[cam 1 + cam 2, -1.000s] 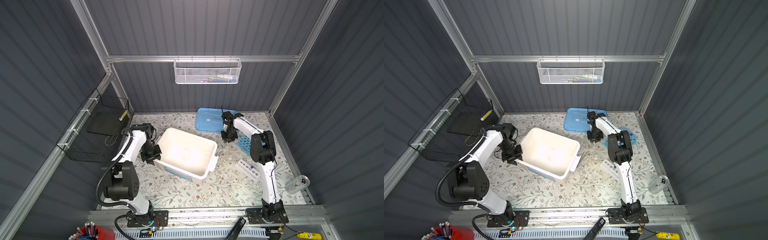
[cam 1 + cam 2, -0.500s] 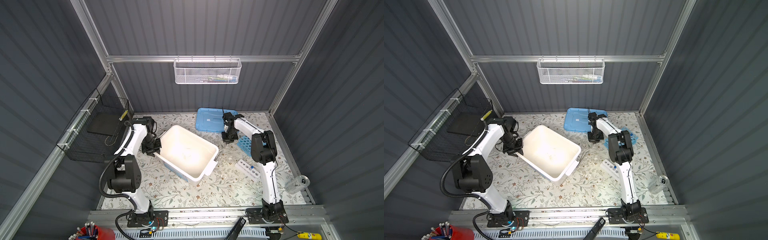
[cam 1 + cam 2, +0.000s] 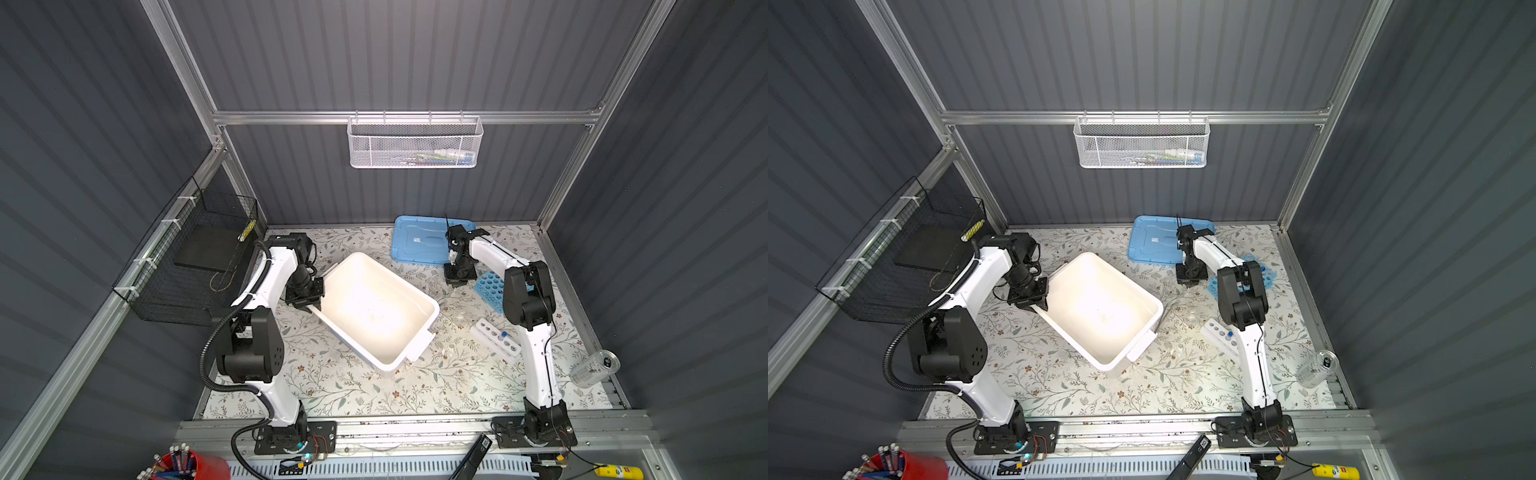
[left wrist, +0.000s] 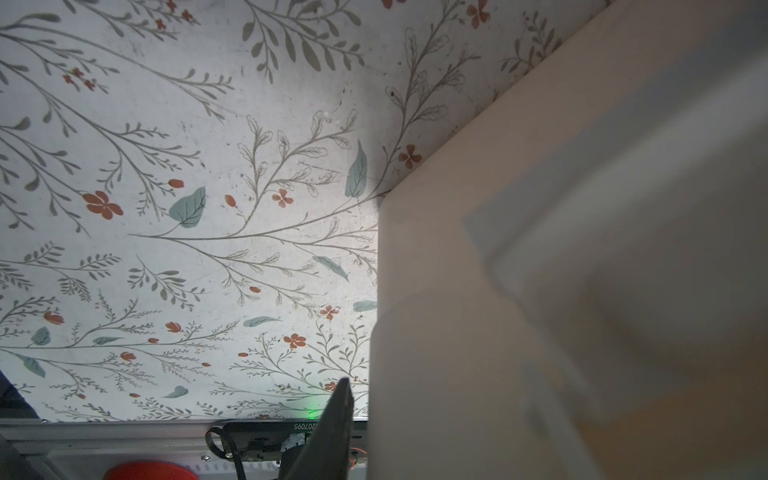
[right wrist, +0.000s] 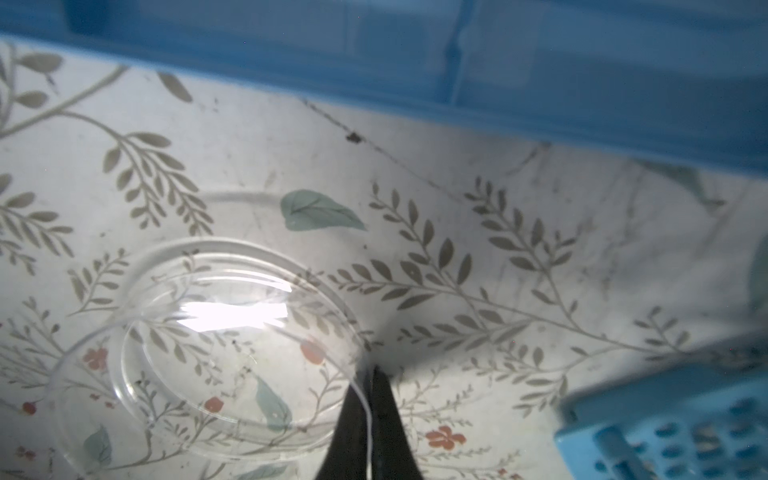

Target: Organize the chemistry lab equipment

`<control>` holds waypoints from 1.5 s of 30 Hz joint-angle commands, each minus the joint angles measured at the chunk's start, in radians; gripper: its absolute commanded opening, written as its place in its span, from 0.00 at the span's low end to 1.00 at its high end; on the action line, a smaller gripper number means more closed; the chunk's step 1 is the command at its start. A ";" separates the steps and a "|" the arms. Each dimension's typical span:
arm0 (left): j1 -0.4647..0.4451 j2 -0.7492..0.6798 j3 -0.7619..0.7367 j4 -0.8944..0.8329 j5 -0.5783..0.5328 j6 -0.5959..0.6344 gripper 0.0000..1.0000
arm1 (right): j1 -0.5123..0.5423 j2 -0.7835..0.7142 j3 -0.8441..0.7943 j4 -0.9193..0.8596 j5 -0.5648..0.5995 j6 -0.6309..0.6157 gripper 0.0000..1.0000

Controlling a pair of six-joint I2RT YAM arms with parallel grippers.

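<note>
Two slim robot arms of the same make. The left arm (image 3: 274,270) and the right arm (image 3: 494,253) have smooth white shells on their long links, with bulky matt black joint housings (image 3: 249,349) between them. In a top view the left shoulder housing (image 3: 951,345) shows a cluster of small round holes on its side. A ribbed black hose (image 3: 205,361) follows the left arm, and a thin black cable (image 3: 549,365) follows the right arm. Each arm rises from a flat black base plate (image 3: 295,436). The left gripper (image 3: 309,305) and the right gripper (image 3: 457,282) are squat black blocks. Seen close in the wrist views, the fingers (image 4: 332,428) (image 5: 388,428) are dark, flat wedges tapering to narrow tips.
</note>
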 commanded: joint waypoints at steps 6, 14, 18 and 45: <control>-0.037 -0.007 -0.004 0.036 0.047 0.075 0.25 | -0.004 -0.015 0.009 0.004 0.022 0.011 0.00; -0.054 -0.004 -0.013 0.092 0.104 0.090 0.25 | -0.004 -0.009 0.035 0.000 0.023 0.007 0.00; -0.054 -0.012 -0.005 0.097 0.094 0.082 0.33 | -0.006 -0.021 0.038 0.007 0.031 0.008 0.00; -0.054 -0.172 0.025 0.265 0.195 0.010 0.79 | 0.050 -0.171 0.441 -0.197 0.008 0.048 0.00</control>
